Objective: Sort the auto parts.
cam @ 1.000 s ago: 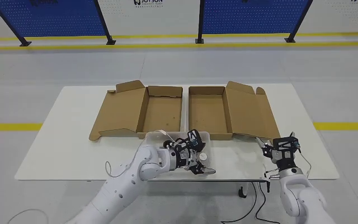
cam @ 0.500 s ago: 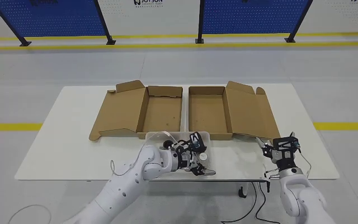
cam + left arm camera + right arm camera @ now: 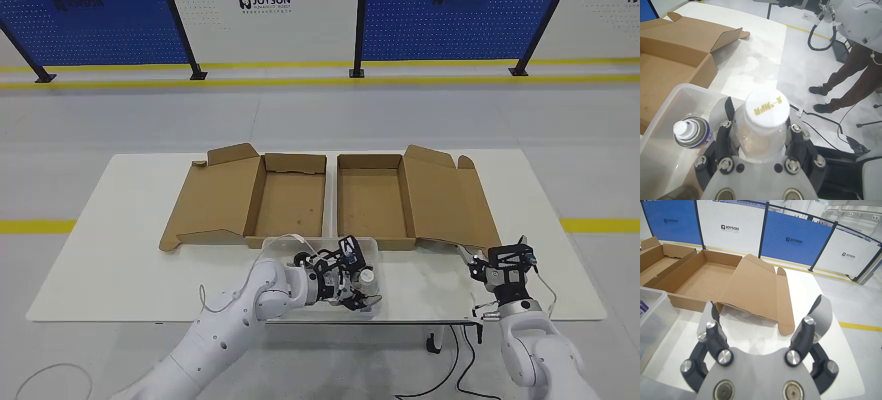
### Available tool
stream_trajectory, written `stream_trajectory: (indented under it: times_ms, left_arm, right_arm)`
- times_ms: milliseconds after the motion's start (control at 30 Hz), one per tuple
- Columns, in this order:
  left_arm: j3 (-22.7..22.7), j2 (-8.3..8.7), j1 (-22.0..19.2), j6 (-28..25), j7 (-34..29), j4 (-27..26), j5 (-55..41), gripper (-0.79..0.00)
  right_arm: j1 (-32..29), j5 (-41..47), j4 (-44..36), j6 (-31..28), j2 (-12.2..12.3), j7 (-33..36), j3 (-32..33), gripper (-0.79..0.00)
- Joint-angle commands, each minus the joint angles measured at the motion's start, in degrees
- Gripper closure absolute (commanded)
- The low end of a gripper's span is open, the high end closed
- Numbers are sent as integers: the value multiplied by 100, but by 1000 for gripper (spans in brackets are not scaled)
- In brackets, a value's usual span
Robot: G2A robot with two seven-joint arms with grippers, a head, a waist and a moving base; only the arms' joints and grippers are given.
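Left tool [image 3: 760,121] grips a white-capped bottle [image 3: 766,109] at the clear bin [image 3: 677,91]; right tool [image 3: 765,303] stands wide open

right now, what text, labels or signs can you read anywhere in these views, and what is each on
Bottle, on its cap: yellow characters, too blurred to read.
Spray can label: too small to read.
Fence panels: a logo with a brand word on each, not quoted here.
Floor tag: too small to read.
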Motion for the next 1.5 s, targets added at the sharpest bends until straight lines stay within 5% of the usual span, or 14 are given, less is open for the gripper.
stream_trajectory:
  times_ms: [0, 900, 1467]
  left_arm:
    - [-4, -2, -7, 19, 33, -8, 37, 0]
    - [-592, 180, 317, -236, 767, -703, 498, 0]
    - [-1068, 353, 622, -364, 597, -1514, 650, 0]
  right_arm:
    - [0, 0, 0, 0, 0, 0, 0, -785]
    - [0, 0, 0, 0, 0, 0, 0, -785]
    - [0, 0, 0, 0, 0, 0, 0, -785]
